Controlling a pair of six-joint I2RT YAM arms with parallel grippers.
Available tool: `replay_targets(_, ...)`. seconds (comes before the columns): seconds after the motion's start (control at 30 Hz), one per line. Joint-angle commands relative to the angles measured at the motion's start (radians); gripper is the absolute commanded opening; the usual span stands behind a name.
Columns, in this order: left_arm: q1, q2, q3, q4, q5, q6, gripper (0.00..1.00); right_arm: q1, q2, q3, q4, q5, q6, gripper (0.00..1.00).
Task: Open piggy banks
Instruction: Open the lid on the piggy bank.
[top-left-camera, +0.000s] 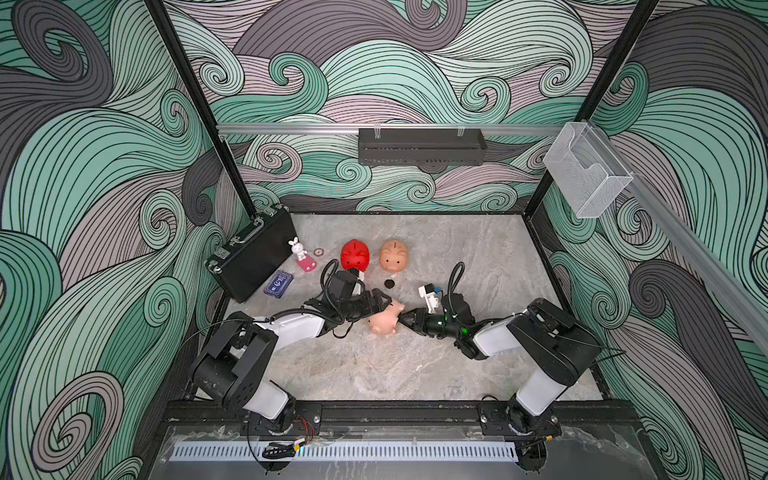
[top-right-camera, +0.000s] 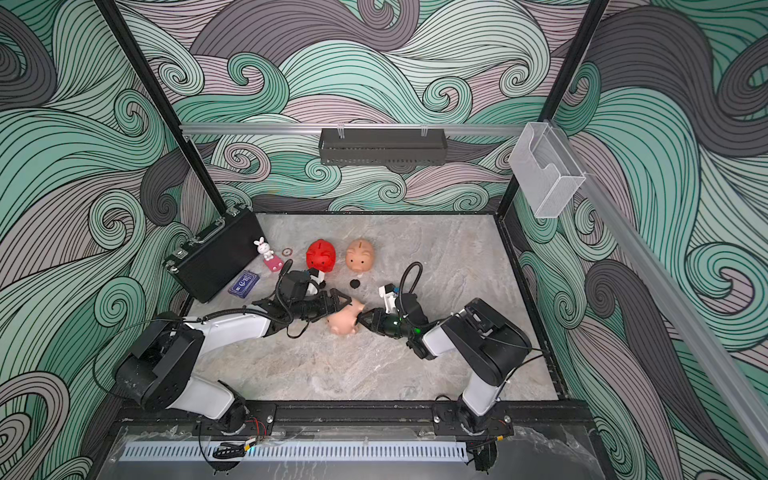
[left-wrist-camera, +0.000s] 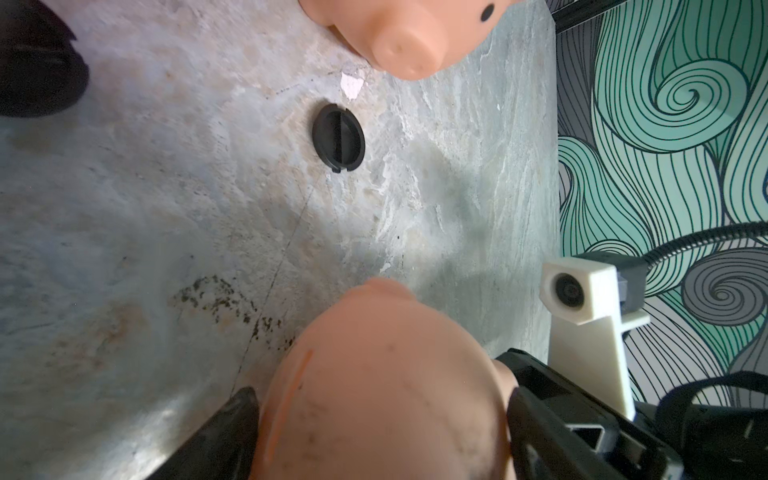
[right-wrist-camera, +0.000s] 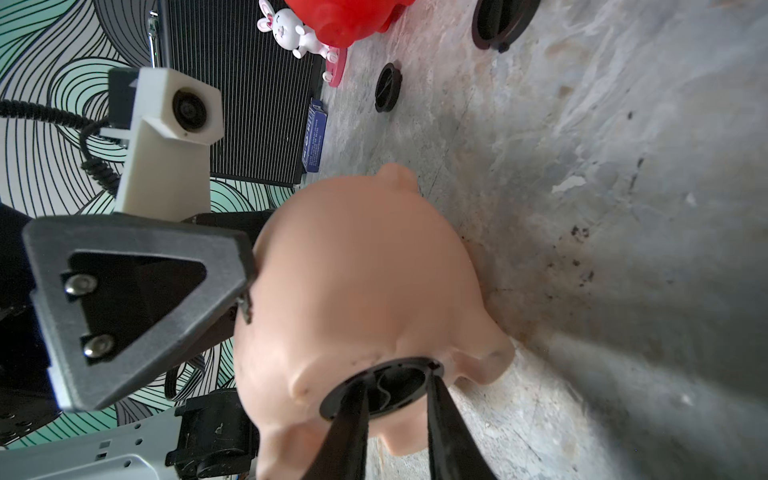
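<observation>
Right wrist view: right pincer (right-wrist-camera: 395, 399) tips closing on black round belly plug (right-wrist-camera: 384, 386) of peach-pink plastic piggy bank (right-wrist-camera: 365, 291), mid-worktop (right-wrist-camera: 623, 208). Left pincer (left-wrist-camera: 374, 432) clamps pig's body; far finger mostly hidden.

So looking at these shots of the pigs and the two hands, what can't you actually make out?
- Red pig: belly hidden in both top views; cut off by the edge in the right wrist view.
- Far peach pig: underside faces away, so plug in or out is unclear.
- Held peach pig: whether its plug has loosened; the right hand fingertips cover it.
- Left hand: contact pads hidden behind the pig.
- Blue card: print too small.
</observation>
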Motion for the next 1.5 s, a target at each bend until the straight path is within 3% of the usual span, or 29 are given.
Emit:
replay_targets(0.0, -0.002, 0.037, -0.045, -0.164, -0.016, 0.010, 0.88, 0.003, 0.013, -0.003, 0.064, 0.016, -0.013, 0.24)
replay_targets(1.0, -0.001, 0.094, -0.033, -0.138, 0.035, 0.019, 0.84, 0.024, 0.093, 0.061, 0.187, 0.024, -0.063, 0.14)
replay_targets(1.47, -0.001, 0.093, -0.033, -0.140, 0.040, 0.027, 0.83, 0.031, 0.078, 0.075, 0.133, 0.054, -0.016, 0.02)
